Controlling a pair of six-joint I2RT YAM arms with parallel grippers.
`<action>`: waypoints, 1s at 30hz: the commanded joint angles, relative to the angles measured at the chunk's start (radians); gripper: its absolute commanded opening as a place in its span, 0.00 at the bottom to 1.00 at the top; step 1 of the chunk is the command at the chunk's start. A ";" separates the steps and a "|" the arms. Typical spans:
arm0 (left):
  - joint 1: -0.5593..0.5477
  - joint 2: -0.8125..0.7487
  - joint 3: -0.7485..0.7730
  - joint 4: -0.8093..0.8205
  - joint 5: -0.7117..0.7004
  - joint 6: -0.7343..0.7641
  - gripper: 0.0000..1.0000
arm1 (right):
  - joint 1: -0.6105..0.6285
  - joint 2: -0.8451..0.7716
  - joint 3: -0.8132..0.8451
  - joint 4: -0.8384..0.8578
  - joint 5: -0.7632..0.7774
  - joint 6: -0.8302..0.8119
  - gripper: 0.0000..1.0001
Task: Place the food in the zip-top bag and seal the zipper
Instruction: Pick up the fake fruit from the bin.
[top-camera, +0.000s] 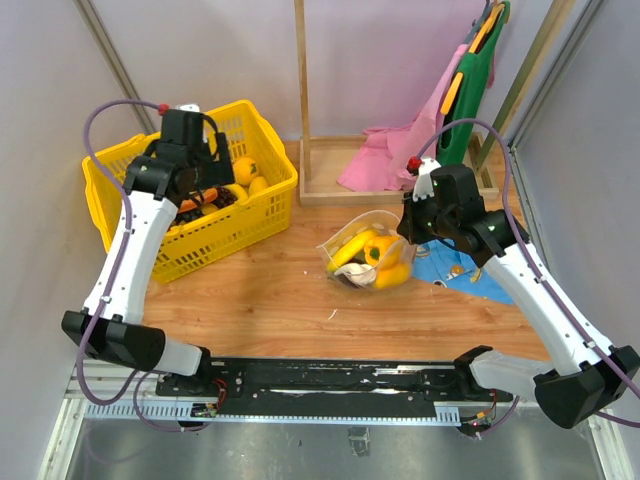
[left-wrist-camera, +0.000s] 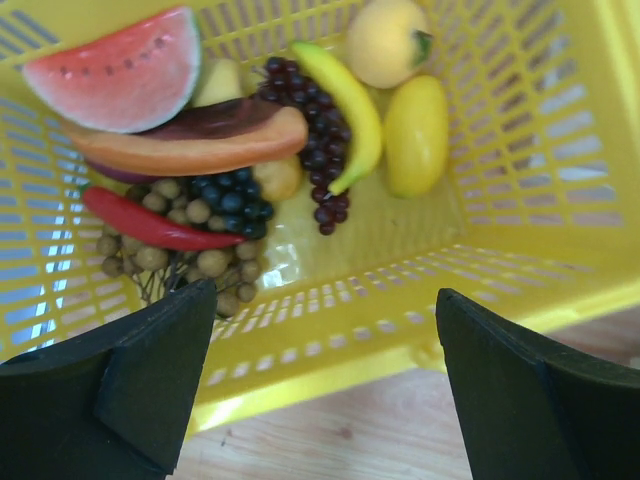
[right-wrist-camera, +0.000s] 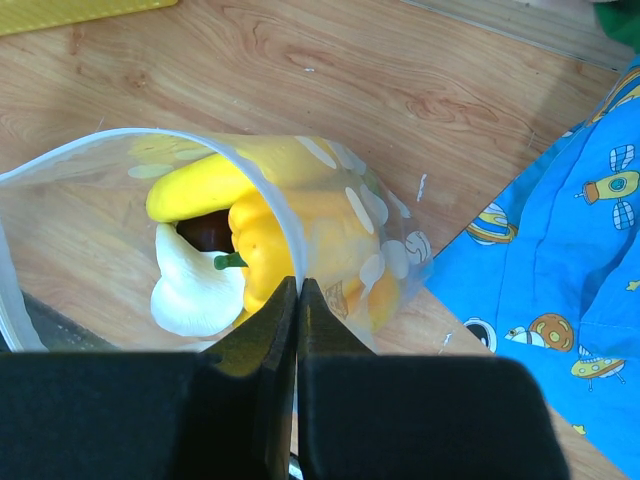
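The zip-top bag (top-camera: 362, 252) lies in the middle of the wooden table with its mouth open. In the right wrist view the bag (right-wrist-camera: 375, 235) holds a yellow-orange pepper (right-wrist-camera: 262, 240), a yellow banana-like piece (right-wrist-camera: 190, 188), a white piece (right-wrist-camera: 190, 292) and a dark piece (right-wrist-camera: 205, 228). My right gripper (right-wrist-camera: 298, 285) is shut on the bag's white zipper strip (right-wrist-camera: 262, 200) at the mouth edge; it also shows in the top view (top-camera: 412, 228). My left gripper (left-wrist-camera: 325, 295) is open and empty above the near wall of a yellow basket (left-wrist-camera: 330, 300); it also shows in the top view (top-camera: 192, 188).
The yellow basket (top-camera: 250, 222) at back left holds more toy food: watermelon slice (left-wrist-camera: 115, 72), banana (left-wrist-camera: 345, 100), dark grapes (left-wrist-camera: 310, 130), red chili (left-wrist-camera: 150, 225), yellow fruits (left-wrist-camera: 417, 135). A blue patterned cloth (top-camera: 452, 265) lies right of the bag. A wooden frame (top-camera: 325, 185) and pink cloth (top-camera: 400, 150) stand behind.
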 joint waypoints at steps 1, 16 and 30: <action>0.137 0.005 -0.040 0.019 0.113 -0.010 0.94 | 0.014 -0.011 -0.013 0.026 -0.006 -0.018 0.01; 0.355 0.172 -0.162 0.069 0.175 -0.051 0.92 | 0.014 -0.027 -0.038 0.045 0.012 -0.060 0.01; 0.369 0.340 -0.192 0.209 0.292 -0.074 0.89 | 0.014 -0.022 -0.048 0.053 0.014 -0.065 0.01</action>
